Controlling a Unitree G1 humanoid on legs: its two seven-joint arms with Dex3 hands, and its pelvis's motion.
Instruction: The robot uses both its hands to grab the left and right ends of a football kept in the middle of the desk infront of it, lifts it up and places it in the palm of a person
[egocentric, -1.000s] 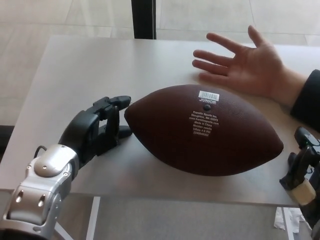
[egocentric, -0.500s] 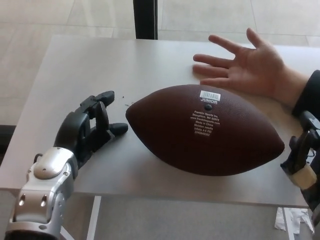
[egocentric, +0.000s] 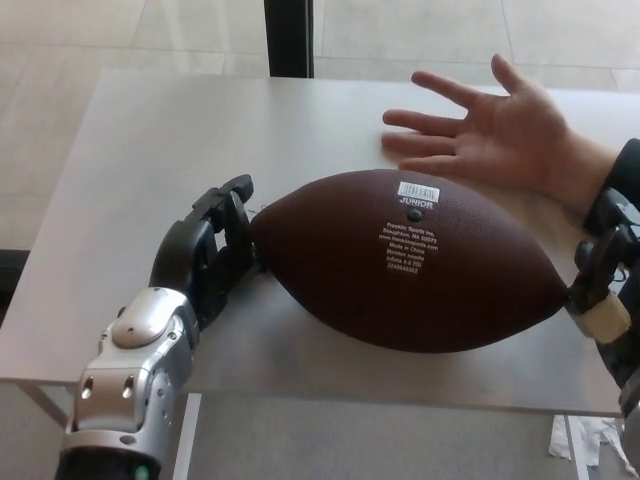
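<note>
On my left I see the left hand (egocentric: 215, 250) with its fingers spread apart, pressed against the pointed left end of the football (egocentric: 405, 262) but clamping nothing. The football lies on its side in the middle of the grey table (egocentric: 150, 140). Behind it a person's hand (egocentric: 490, 130) rests palm up on the table. At the ball's right tip sits my right hand (egocentric: 600, 275); it is open.
</note>
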